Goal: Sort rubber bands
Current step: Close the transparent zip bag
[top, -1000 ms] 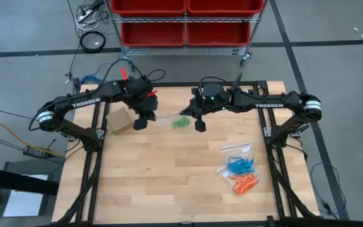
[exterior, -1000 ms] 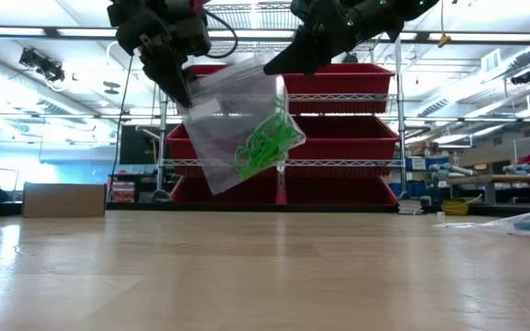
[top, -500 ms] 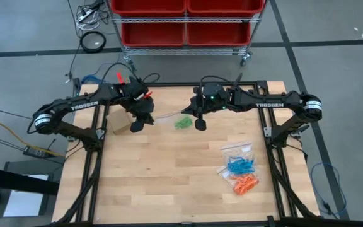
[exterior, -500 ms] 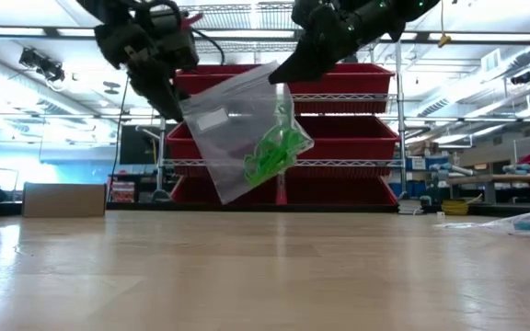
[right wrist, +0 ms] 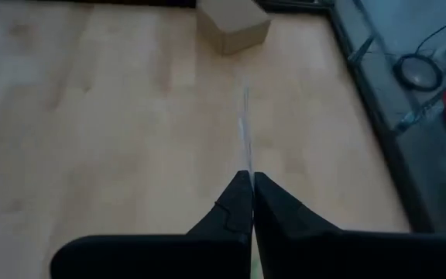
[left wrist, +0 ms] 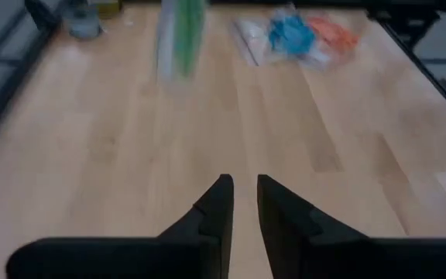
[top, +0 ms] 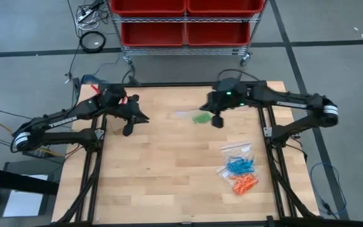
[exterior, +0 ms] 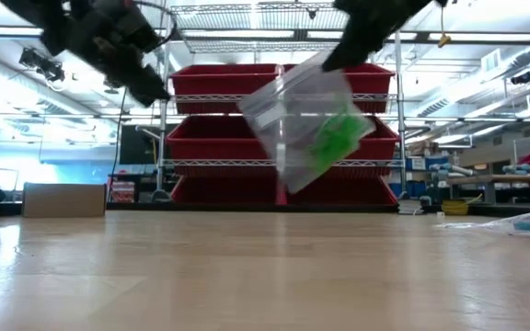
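Observation:
A clear plastic bag [exterior: 297,115] with green rubber bands [exterior: 339,136] inside hangs in the air over the far middle of the table [top: 169,183]. My right gripper [exterior: 337,57] is shut on it from above. The high view shows the bag [top: 191,116] just left of that gripper [top: 217,121]. My left gripper [top: 131,125] stands apart at the far left. Its fingers [left wrist: 244,186] are a little open with nothing between them. The bag [left wrist: 180,39] shows ahead of it. My right gripper pinches the bag's upper edge [exterior: 325,66] between its two fingers, slanting down from the table's right side. In its wrist view the bag shows only as a thin edge [right wrist: 244,132] running out from the fingertips. The bag hangs tilted below them, clear of the table.
Two clear bags lie on the table's right part, one with blue rubber bands [top: 239,165] and one with orange ones [top: 244,184]. A cardboard box [exterior: 63,199] sits at the far left. A rack of red bins [top: 184,25] stands beyond the far edge.
The bag's left corner has come away from my left gripper, which has drawn back toward the table's left edge. My right gripper has carried the bag toward the right edge and slightly up. The bag now hangs from that gripper alone, swung over to the right.

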